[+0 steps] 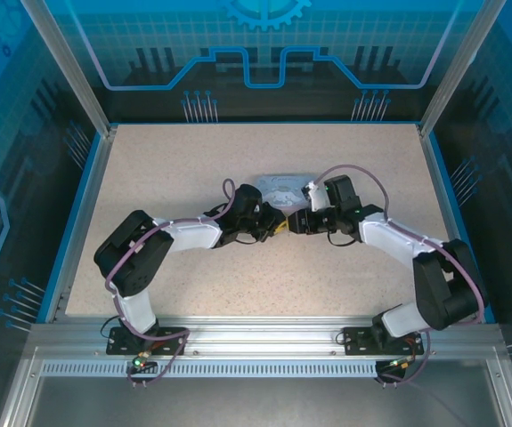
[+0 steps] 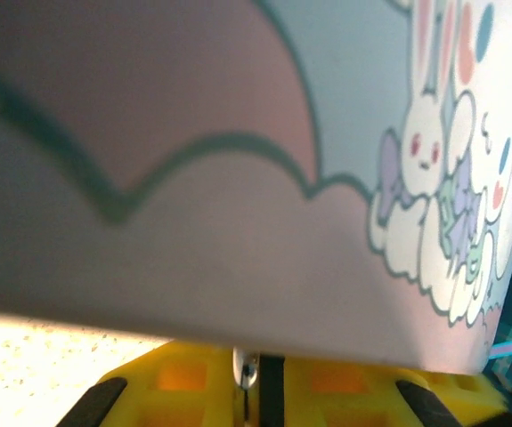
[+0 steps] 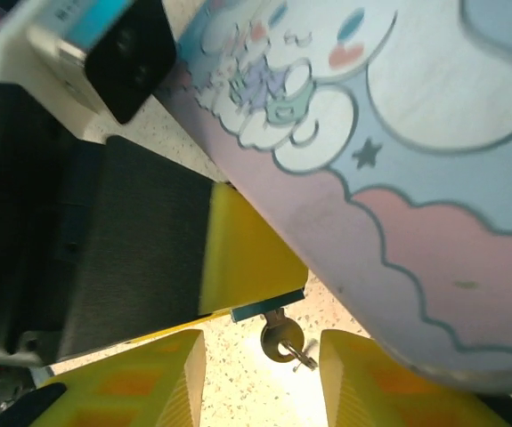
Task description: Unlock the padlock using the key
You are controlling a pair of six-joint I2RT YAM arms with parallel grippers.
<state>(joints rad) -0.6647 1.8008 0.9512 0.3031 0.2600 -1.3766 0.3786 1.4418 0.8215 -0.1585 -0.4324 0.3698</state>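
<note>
- Tin [image 1: 284, 187] is my reference: pale blue with a cartoon print, lying on the counter [image 1: 175, 169] about mid-depth.
- Both my hands meet just in front of the tin on its near side, tips facing each other and close together.
- Left hand [image 1: 273, 227]: closed. In the left wrist view its yellow fingers [image 2: 180, 382] sit nearly together right under the tin's edge, with a thin metal sliver pinched in the slit between them. Can't tell which part of the thing that sliver is.
- Padlock [image 3: 282, 339]: small and dark brassy, hanging under the tip of my left hand, just beside the tin's near edge. Its loop end goes up into the left fingers.
- Can't confirm whether the padlock is clear of the counter or resting on it.
- Key [image 3: 304, 359]: tiny silvery bit sticking out of the padlock at the end farthest from my left fingers. Touching the padlock body; can't tell how far in it sits.
- Right hand [image 3: 260, 378]: open, gripping nothing. Its yellow fingers are spread with one on either side of the padlock and key, and neither touches them.
- From above, the tin lies just behind both hands, roughly centred on where they meet.
</note>
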